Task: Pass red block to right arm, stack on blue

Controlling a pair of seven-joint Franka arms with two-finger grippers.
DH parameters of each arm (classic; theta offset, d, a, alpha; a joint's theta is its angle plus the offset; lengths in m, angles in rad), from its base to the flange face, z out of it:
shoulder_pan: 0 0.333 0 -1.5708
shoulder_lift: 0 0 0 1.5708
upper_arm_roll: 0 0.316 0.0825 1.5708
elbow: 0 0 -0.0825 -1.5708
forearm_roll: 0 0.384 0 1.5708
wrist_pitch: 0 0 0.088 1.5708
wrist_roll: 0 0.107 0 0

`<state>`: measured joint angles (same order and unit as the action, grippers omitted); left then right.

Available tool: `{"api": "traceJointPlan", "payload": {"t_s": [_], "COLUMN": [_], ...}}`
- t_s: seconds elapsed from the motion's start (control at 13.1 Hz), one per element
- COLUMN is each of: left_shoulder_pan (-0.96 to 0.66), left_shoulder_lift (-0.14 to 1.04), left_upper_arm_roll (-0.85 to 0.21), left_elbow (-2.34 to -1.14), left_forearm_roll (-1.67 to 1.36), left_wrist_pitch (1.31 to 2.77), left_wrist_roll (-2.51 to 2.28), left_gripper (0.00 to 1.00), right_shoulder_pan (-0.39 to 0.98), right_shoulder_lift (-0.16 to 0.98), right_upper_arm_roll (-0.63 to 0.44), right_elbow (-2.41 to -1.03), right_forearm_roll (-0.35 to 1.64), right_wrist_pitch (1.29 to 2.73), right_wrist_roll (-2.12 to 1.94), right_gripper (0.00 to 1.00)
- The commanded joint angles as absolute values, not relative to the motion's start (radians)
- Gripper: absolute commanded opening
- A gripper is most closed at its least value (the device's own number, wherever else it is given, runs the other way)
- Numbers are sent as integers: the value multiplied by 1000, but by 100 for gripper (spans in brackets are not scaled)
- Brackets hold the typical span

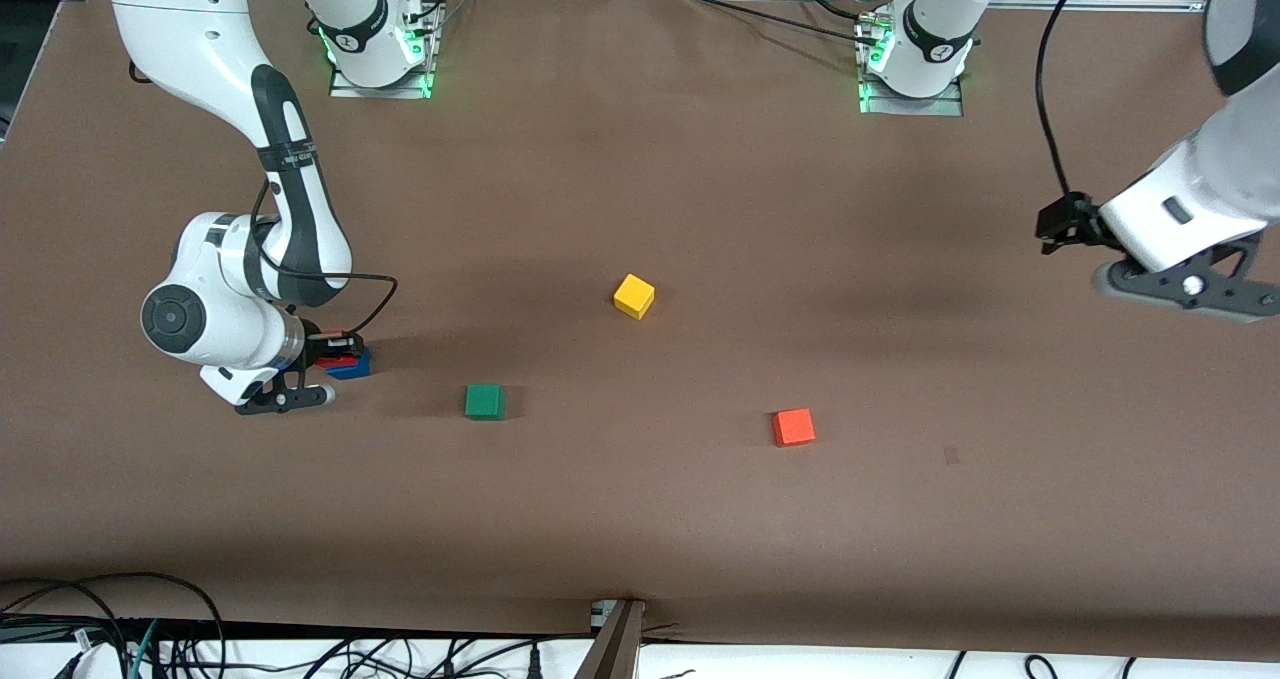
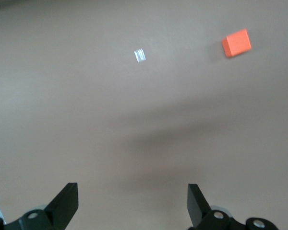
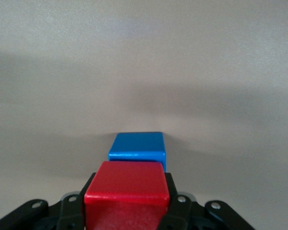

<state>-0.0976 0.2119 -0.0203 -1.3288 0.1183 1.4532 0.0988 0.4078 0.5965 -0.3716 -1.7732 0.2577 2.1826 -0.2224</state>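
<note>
Right end effector (image 3: 127, 211): low at the right arm's end of the table (image 1: 640, 189), fingers (image 3: 69, 211) closed on the red block (image 3: 127, 194). In the front view the red block (image 1: 335, 362) sits right at the fingertips, over the blue block (image 1: 352, 367); whether the two blocks touch cannot be told. In the right wrist view the blue block (image 3: 138, 147) shows just past the red one, slightly offset from it.

Left end effector (image 2: 132, 203): raised over the left arm's end of the table, fingers (image 2: 65, 203) spread wide, holding nothing; this arm is drawing back toward its own end. In the front view it (image 1: 1190, 294) hangs at the picture's edge.

Green block (image 1: 484, 401): on the table, near the right end effector, toward the left arm's end from it.

Yellow block (image 1: 634, 296): on the table between the two end effectors, well apart from each.

Orange block (image 1: 793, 426): on the table, well apart from both end effectors, closer to the left one; it (image 2: 236, 42) also shows in the left wrist view.
</note>
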Motion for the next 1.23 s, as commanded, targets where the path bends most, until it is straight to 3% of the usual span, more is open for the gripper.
{"api": "traceJointPlan", "payload": {"t_s": [0.0,0.15,0.23,0.31,0.46,0.84,1.15], "left_shoulder_pan": [-120,-117,-89,-46,-23,-14,-14], "left_shoulder_lift": [5,-72,-84,-84,-86,-66,-64], "left_upper_arm_roll": [52,58,48,-4,-37,-46,-46], "left_elbow": [-1631,-1739,-1756,-1758,-1756,-1740,-1733], "left_forearm_roll": [74,64,66,67,74,66,66], "left_wrist_pitch": [1657,1716,1724,1723,1712,1695,1692], "left_wrist_roll": [93,94,106,115,101,103,103], "left_gripper": [100,100,100,100,100,100,100], "right_shoulder_pan": [420,420,420,420,419,419,417], "right_shoulder_lift": [563,563,563,563,563,516,469], "right_upper_arm_roll": [-379,-379,-379,-379,-380,-390,-417], "right_elbow": [-1822,-1822,-1822,-1824,-1822,-1809,-1677], "right_forearm_roll": [236,236,236,236,236,236,176], "right_wrist_pitch": [2217,2217,2217,2217,2217,2182,1992], "right_wrist_roll": [-207,-207,-207,-207,-207,-218,-216], "right_gripper": [3,3,8,29,99,100,100]}}
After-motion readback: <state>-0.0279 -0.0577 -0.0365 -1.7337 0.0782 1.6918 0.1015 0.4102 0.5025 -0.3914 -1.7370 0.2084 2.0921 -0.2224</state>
